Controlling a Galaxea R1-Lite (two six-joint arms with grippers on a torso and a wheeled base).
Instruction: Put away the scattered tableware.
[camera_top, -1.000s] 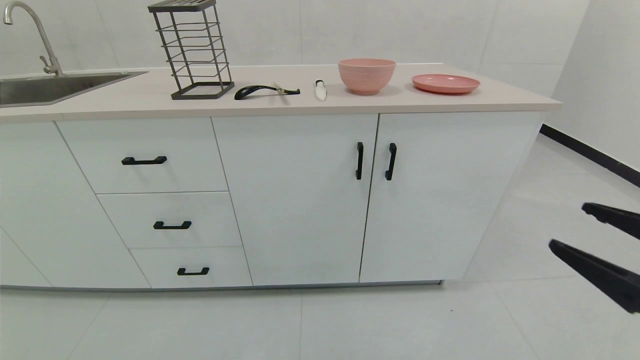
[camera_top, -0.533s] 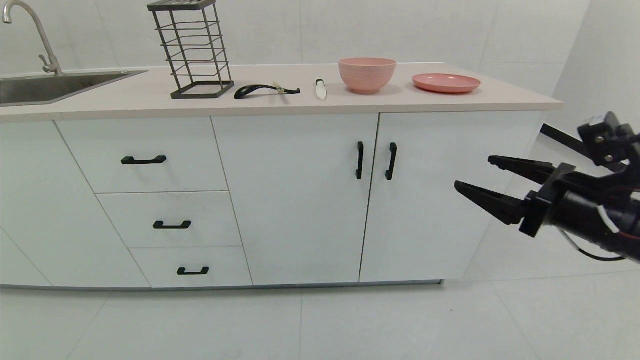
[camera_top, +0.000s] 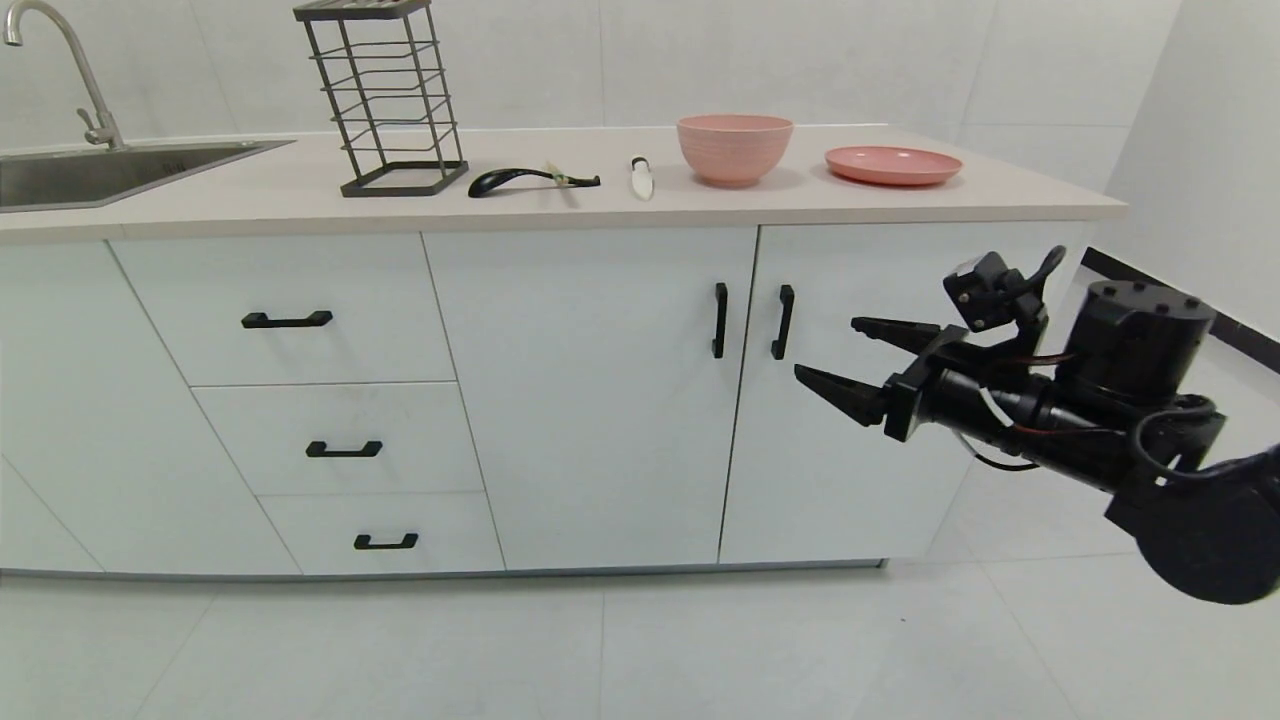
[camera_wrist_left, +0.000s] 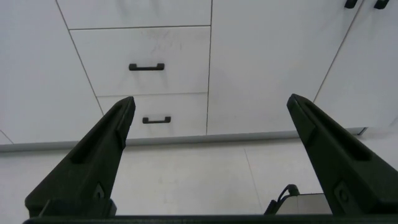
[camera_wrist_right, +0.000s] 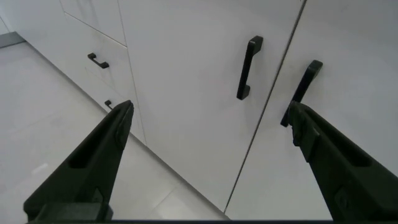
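- Currently the right claw (camera_top: 825, 347) sits right of centre in the head view, wide open and empty, near the cabinet doors (camera_top: 600, 400).
- Left claw (camera_wrist_left: 211, 101): wide open, empty.
- Bowl (camera_top: 734, 148), plate (camera_top: 892, 165) and black spoon (camera_top: 520, 181) are on the counter (camera_top: 250, 195), upper middle to upper right.

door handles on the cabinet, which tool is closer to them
Right. The right tool is raised level with the door handles, just beside them, open. The left tool sits lower and farther back, facing the lower drawers.
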